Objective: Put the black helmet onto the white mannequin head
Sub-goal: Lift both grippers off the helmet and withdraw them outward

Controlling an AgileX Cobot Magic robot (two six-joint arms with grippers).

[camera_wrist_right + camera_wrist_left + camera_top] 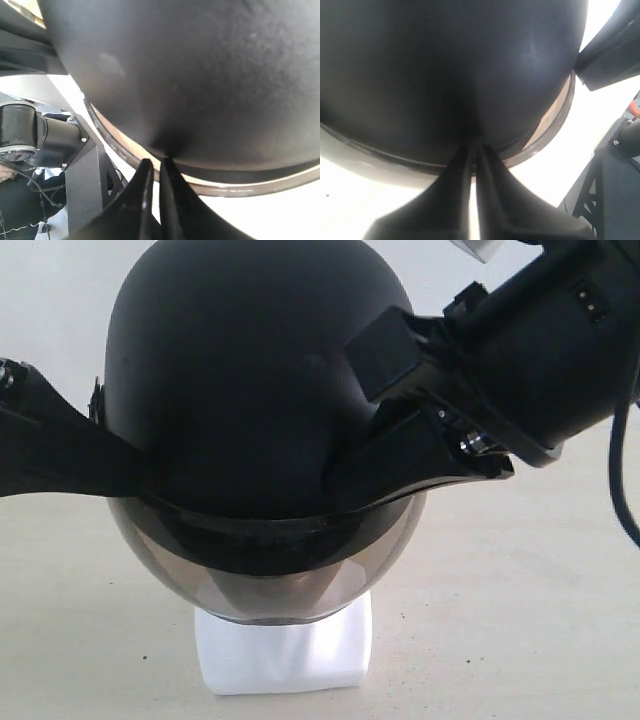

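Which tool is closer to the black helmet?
Neither, both touch it: left tool on the black helmet rim at the exterior view's left, right tool at the right.

Under my right pincer [153, 165] lies a pale beige table [520, 620], faintly speckled; beyond it, a plain white wall [50, 300].

Robotics lab: bare pale tabletop [520, 620], black arm mount [82, 185], trailing cable [615, 485].

The black helmet [250, 390] covers the white mannequin head [285, 650].
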